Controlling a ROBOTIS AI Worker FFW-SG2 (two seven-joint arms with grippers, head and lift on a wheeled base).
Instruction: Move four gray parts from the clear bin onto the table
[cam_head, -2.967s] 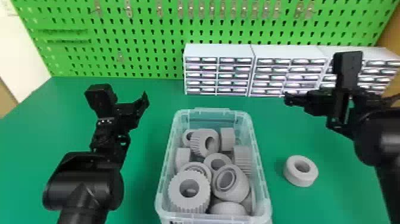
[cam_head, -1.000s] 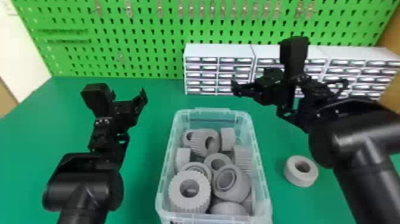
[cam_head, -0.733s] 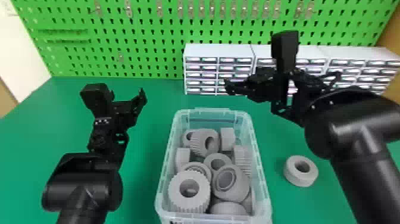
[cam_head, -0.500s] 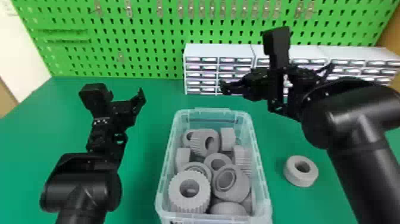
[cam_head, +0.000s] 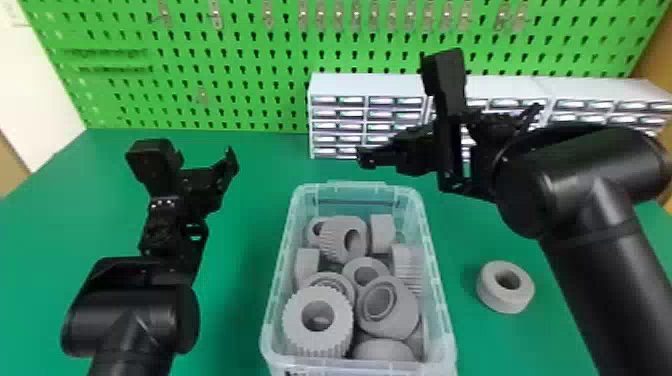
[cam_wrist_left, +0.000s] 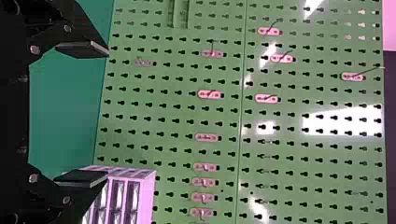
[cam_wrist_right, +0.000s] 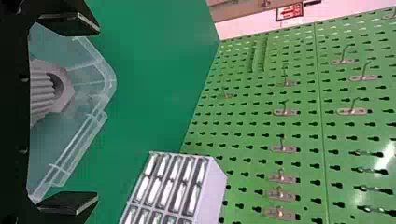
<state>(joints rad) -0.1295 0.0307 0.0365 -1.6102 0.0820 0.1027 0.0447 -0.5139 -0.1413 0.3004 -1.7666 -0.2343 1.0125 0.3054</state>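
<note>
The clear bin (cam_head: 435, 280) stands mid-table holding several gray parts, among them a ribbed ring (cam_head: 295, 320) at its near end. One gray ring (cam_head: 484, 290) lies on the table (cam_head: 240, 310) to the right of the bin. My right gripper (cam_head: 367, 157) is above and beyond the bin's far right corner. In the right wrist view that gripper (cam_wrist_right: 74, 114) is open and empty, with the bin (cam_wrist_right: 100, 109) and a ribbed part (cam_wrist_right: 42, 95) past its fingers. Left of the bin, my left gripper (cam_head: 231, 160) is parked; in the left wrist view the gripper (cam_wrist_left: 84, 114) stands open, holding nothing.
White drawer cabinets (cam_head: 367, 86) line the back of the table, partly behind my right gripper. A green pegboard (cam_head: 250, 70) with metal hooks rises behind them. My right forearm passes over the table's right side, close to the loose ring.
The right arm has swung leftward from the right side, bringing its gripper nearer the bin's far end. My left arm has barely shifted. The gray parts lie as before.
</note>
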